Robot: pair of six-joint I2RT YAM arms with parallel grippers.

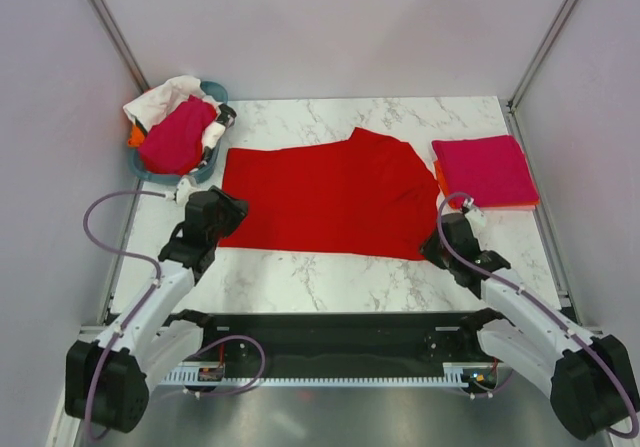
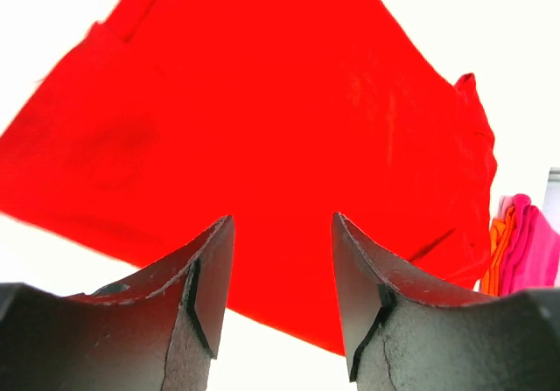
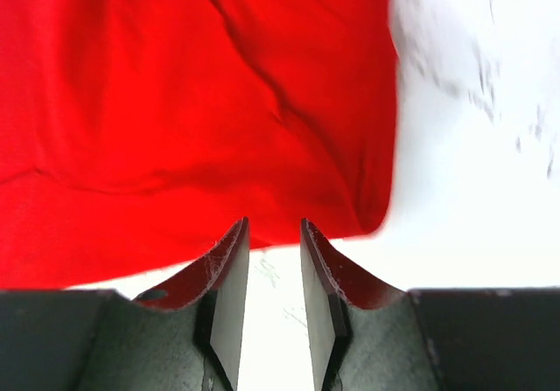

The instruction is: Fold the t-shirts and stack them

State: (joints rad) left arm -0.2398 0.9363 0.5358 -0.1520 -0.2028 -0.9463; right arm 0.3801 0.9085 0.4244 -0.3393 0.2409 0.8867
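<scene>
From my station I judged the job partly done: a folded magenta t-shirt (image 1: 487,170) lay on top of a folded orange t-shirt (image 1: 439,176) at the far right of the marble table (image 1: 330,269), so I counted two as already stacked. The red t-shirt (image 1: 330,192) was spread flat across the middle of the table, its right edge just beside that pile, and from above it looked folded over once at most, so it needed more folds before it could go on the stack. The left gripper (image 2: 282,225) hovered at the shirt's left edge with its jaws well apart and nothing between them, the red cloth lying just beyond its fingertips. The right gripper (image 3: 274,226) sat by the shirt's near right corner, jaws only narrowly parted and also holding nothing, with bare table showing in the gap. More work waited in the teal tub (image 1: 207,174) at the far left, where a crumpled magenta shirt (image 1: 178,137), a white one (image 1: 165,97) and a scrap of orange cloth (image 1: 134,137) were heaped unfolded; how many garments were there I could not tell
</scene>
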